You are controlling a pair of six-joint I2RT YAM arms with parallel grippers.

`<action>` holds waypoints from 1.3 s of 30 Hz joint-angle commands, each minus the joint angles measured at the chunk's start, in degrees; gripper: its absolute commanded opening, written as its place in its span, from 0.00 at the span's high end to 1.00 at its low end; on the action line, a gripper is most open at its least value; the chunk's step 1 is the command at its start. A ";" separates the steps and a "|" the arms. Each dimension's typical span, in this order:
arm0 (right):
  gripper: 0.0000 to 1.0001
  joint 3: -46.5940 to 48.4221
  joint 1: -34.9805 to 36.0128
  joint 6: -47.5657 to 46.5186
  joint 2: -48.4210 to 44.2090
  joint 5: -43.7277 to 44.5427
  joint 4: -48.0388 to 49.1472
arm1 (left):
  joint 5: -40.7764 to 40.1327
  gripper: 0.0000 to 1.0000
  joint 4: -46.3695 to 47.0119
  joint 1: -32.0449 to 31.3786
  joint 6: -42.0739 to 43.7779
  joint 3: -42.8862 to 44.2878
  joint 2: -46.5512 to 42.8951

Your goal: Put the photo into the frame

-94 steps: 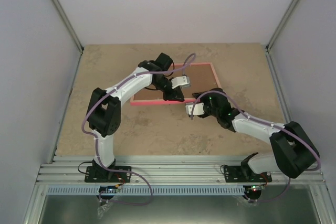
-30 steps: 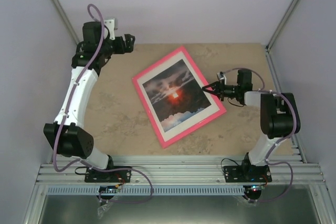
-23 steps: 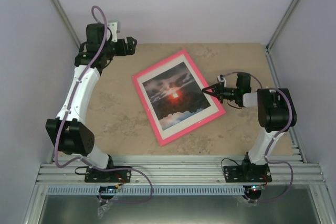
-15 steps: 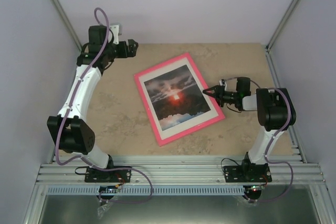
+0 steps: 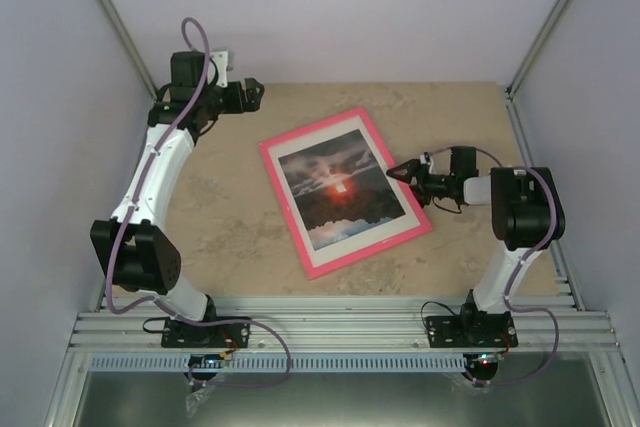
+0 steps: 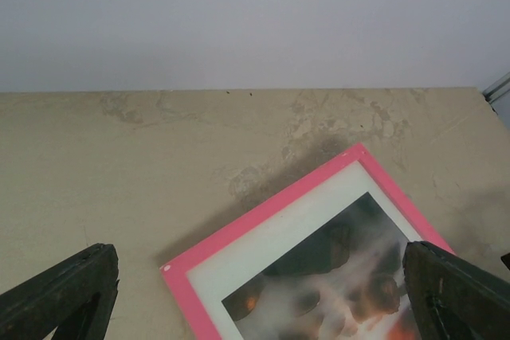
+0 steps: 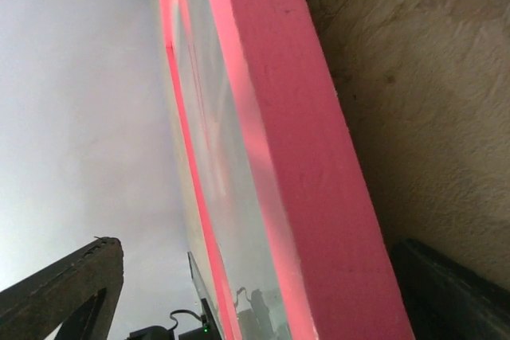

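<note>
- Right gripper (image 5: 393, 171) is at the right-hand long edge of the frame (image 5: 316, 128). Its fingers are spread wide with the pink edge sitting between them. Can't tell if either finger actually touches it.
- Left gripper (image 5: 250, 94) is up at the far-left corner of the table (image 5: 220, 207), well away from the frame, fingers apart and nothing in them.
- Frame is thin and bright pink, sitting roughly mid-table. Inside it there's a white mat (image 5: 362, 240), and the photo (image 5: 340, 187) shows face up in the mat's window.
- Photo looks like an orange-red sun glowing in the middle with dark clouds above and below it, kinda glossy.
- Right wrist view gets the frame almost edge-on, so you only see the pink side and some glare, no picture at all. Honestly can't say from that view whether that edge is flat on the table or raised a touch.
- Left wrist view only catches the frame's far end, the rest is cut off, and the print is a blurry smudge there.
- Long axis runs near-to-far but twisted, with the far end leaning left. The top of the photo points away from the arm bases.
</note>
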 commanded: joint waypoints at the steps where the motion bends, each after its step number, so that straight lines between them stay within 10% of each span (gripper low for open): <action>1: 0.07 2.35 -0.56 -4.11 -2.32 1.30 -4.82 | 1.13 0.01 0.22 0.31 -0.52 -1.02 -1.05; 18: 0.02 19.93 3.47 -49.69 -13.48 35.68 -31.25 | 0.29 0.01 0.82 0.33 0.85 -0.12 1.62; 23: 0.02 19.65 2.75 -69.77 -21.31 28.91 -39.65 | 1.39 0.01 1.55 0.33 2.16 1.35 5.02; 31: 0.09 19.26 3.22 -113.70 -23.19 15.45 -79.61 | 6.14 0.02 -0.02 0.33 5.39 9.32 16.95; 39: 0.14 8.17 8.13 -123.03 -20.98 24.30 -83.52 | 11.06 0.10 -5.07 -1.21 7.34 25.29 36.47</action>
